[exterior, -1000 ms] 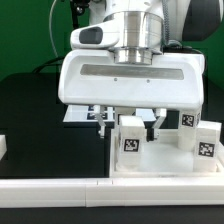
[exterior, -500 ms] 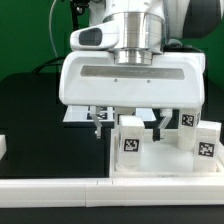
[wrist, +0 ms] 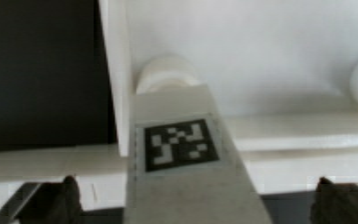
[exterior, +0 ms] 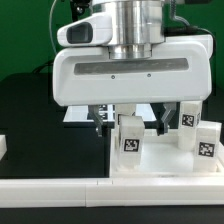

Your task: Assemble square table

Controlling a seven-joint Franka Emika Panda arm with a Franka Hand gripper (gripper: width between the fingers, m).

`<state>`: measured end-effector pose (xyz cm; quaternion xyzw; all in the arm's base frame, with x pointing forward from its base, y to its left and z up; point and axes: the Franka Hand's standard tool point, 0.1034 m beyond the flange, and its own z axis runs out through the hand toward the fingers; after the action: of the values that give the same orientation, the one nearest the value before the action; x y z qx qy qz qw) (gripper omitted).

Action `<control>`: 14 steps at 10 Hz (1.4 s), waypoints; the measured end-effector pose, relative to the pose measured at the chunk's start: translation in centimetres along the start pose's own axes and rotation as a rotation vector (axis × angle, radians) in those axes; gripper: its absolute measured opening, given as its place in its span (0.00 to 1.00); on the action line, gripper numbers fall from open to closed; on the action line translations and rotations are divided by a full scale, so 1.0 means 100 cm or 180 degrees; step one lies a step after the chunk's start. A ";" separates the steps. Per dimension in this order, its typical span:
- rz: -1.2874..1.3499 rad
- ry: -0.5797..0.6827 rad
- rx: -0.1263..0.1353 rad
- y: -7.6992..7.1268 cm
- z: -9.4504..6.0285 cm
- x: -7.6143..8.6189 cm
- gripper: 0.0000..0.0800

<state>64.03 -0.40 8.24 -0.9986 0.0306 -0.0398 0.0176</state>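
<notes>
The white square table slab (exterior: 165, 165) lies at the exterior view's lower right with four tagged white legs standing on it. My gripper (exterior: 128, 123) hangs over the nearest leg (exterior: 130, 138), open, with one finger on each side. In the wrist view that leg (wrist: 179, 150), with its tag, rises between my dark fingertips (wrist: 51, 200), with a clear gap on both sides of my gripper (wrist: 197, 205). The slab surface (wrist: 265, 70) lies behind it. Two more legs (exterior: 187, 118) (exterior: 207, 140) stand at the exterior view's right.
A long white border rail (exterior: 60, 188) runs along the front. A small white piece (exterior: 3, 147) sits at the exterior view's left edge. The marker board (exterior: 78, 115) lies behind my hand on the black table.
My hand looks larger and has risen a little. The jaws stay open around the leg, and the legs have not moved.
</notes>
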 end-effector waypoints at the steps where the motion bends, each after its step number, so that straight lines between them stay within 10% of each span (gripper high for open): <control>1: 0.0025 0.0061 -0.0021 0.001 0.001 0.002 0.81; 3: 0.0081 0.0053 -0.0021 0.002 0.002 0.001 0.80; 5: 0.0409 0.0053 -0.0015 0.002 0.002 0.001 0.36; 12: 0.2955 0.0188 0.0031 0.008 0.003 0.002 0.35; 14: 0.3969 0.0139 0.0173 0.008 0.003 -0.003 0.36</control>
<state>63.69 -1.13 7.85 -0.7910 0.6070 -0.0433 0.0623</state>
